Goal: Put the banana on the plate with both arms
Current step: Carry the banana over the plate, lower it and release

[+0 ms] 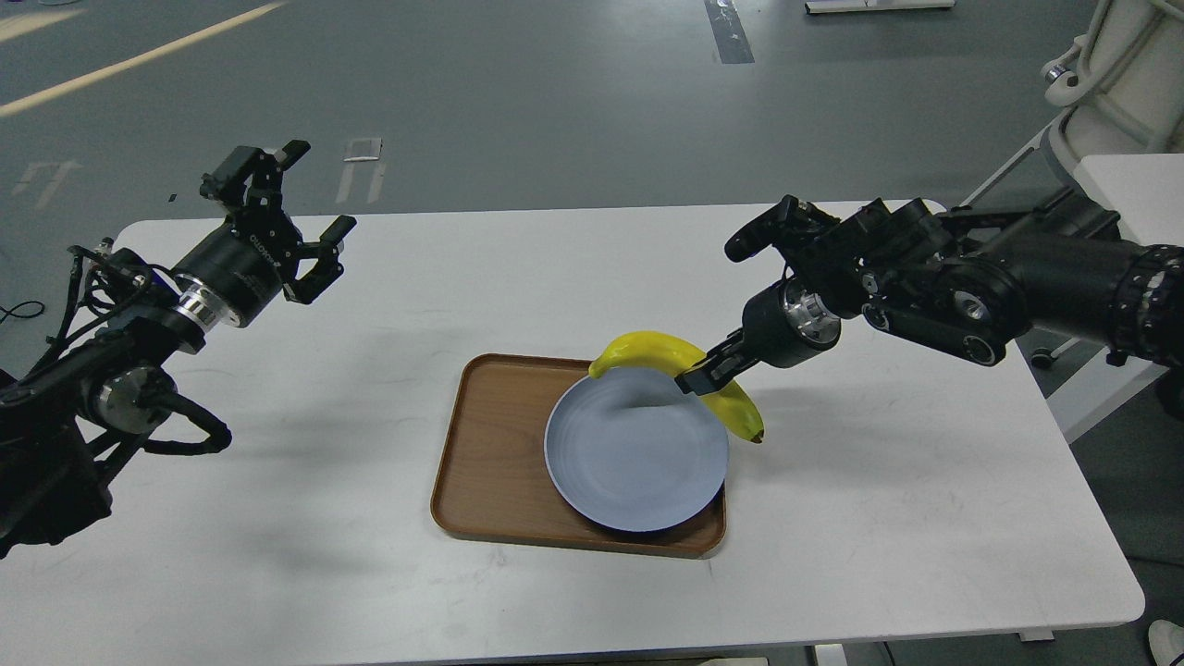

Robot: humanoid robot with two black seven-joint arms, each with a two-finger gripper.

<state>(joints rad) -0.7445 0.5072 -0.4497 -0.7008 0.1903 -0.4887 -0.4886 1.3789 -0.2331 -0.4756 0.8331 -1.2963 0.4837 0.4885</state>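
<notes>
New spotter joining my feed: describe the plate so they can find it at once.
On the white table, find the rectangular brown wood-grain tray. The round pale blue-grey plate sits in its right half. It is the only round dish there, matte and plain, with the curved yellow banana in the right pincer at its far-right rim.

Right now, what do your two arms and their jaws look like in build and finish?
Both arms are black and jointed, with a silver ring at each wrist. The left arm carries loose black cable loops and white lettering on its cylindrical wrist; the left gripper has chunky black linkage jaws. The right gripper looks slimmer.
</notes>
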